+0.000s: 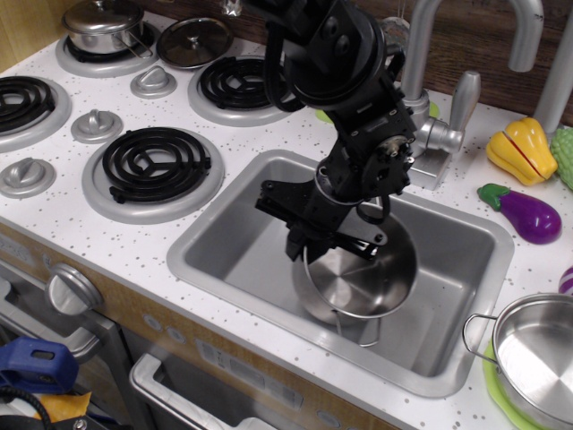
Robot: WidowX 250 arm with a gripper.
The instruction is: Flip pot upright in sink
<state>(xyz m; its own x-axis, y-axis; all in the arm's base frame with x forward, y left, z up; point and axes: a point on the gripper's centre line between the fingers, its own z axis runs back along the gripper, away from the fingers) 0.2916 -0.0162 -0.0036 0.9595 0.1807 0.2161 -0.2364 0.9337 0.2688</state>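
Gripping the pot by its rim, jaws clamped, mouth tilted up inside the sink; releasing early risks toppling.

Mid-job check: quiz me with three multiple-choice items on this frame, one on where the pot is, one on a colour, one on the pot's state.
1. Where is the pot?
A. On a stove burner
B. Inside the sink
C. On the counter by the vegetables

2. What colour is the toy eggplant?
A. Purple
B. Orange
C. White

3. Which way does the pot's opening face?
A. Flat down on the basin floor
B. Hidden by a lid
C. Up and toward the camera, tilted

Answers:
1. B: it sits within the grey basin walls, with the gripper at its left rim.
2. A: its body is purple, with a green cap.
3. C: the mirror-like inside shows, and the rim is not level.
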